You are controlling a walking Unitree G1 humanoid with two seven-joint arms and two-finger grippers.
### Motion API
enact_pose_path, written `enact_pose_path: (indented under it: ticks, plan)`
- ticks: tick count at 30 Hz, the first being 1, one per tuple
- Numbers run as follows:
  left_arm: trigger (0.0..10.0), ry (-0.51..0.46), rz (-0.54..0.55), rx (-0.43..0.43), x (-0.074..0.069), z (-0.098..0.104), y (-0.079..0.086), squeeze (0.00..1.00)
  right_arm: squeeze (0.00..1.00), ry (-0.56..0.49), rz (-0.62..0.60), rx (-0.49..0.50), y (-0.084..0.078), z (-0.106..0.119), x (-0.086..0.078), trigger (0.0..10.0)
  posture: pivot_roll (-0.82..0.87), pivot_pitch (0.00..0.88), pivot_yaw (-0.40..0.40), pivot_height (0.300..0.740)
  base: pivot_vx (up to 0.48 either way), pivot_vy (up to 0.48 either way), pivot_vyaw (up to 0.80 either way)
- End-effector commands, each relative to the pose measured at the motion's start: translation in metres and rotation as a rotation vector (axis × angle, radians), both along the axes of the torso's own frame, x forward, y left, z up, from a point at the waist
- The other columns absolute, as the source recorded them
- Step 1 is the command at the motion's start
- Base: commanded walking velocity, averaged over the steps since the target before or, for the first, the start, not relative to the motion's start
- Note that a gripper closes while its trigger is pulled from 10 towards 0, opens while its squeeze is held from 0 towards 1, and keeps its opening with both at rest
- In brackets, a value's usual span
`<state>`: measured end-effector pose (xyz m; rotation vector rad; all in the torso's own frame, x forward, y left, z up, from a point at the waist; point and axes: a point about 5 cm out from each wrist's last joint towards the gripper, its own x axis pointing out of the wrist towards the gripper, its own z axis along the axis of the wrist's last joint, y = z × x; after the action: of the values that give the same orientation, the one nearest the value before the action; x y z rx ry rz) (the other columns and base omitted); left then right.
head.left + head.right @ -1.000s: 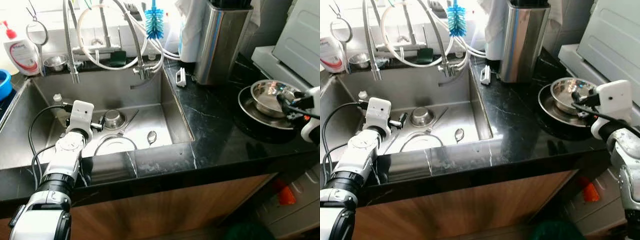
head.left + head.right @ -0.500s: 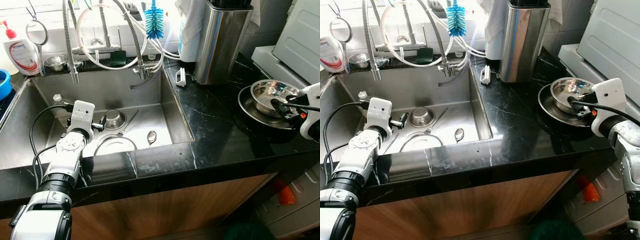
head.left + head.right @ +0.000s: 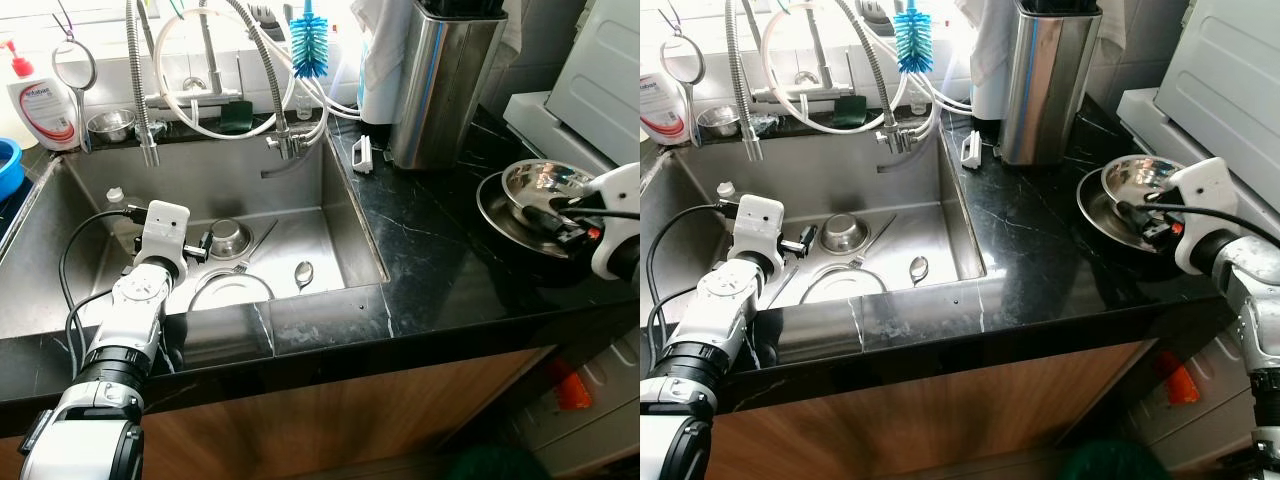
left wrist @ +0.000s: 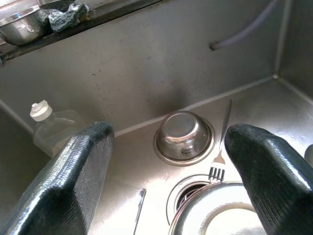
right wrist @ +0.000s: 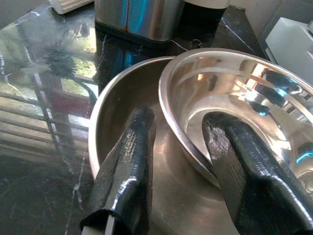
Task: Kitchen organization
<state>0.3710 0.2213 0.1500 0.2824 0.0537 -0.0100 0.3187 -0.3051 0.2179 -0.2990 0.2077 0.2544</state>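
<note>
A black marble-look counter [image 3: 430, 250] with pale veins runs along the front and right of a deep stainless sink [image 3: 330, 200], above a warm wood-grain cabinet front [image 3: 330, 420]. Behind the sink a narrow ledge [image 3: 200, 128] sits under a white tiled wall [image 3: 190, 70] washed in bright light from above, with steel faucets and looping white hoses [image 3: 230, 90] rising from it. At the far right stands a pale grey appliance [image 3: 600, 80] against the wall, and the floor below it lies in shadow, with something orange [image 3: 573, 390] showing there.
</note>
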Motion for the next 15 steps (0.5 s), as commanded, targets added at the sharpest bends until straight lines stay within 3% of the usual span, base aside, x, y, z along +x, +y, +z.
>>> enact_pose_path:
  ticks: [1,15]
  plan:
    - [10.0,-0.017,-0.014,-0.008,0.0020,0.0051,-0.0024,0.00,0.00,-0.003,0.013,-0.023,-0.0012,0.0057,0.0017,10.0,-0.01,0.021,0.022,0.740,0.000,0.000,0.00]
    - [10.0,-0.014,-0.019,-0.014,0.0010,0.0036,-0.0035,0.00,0.00,0.050,-0.027,-0.102,-0.0104,-0.0004,0.0078,10.0,-0.01,0.019,0.020,0.740,0.000,0.000,0.00]
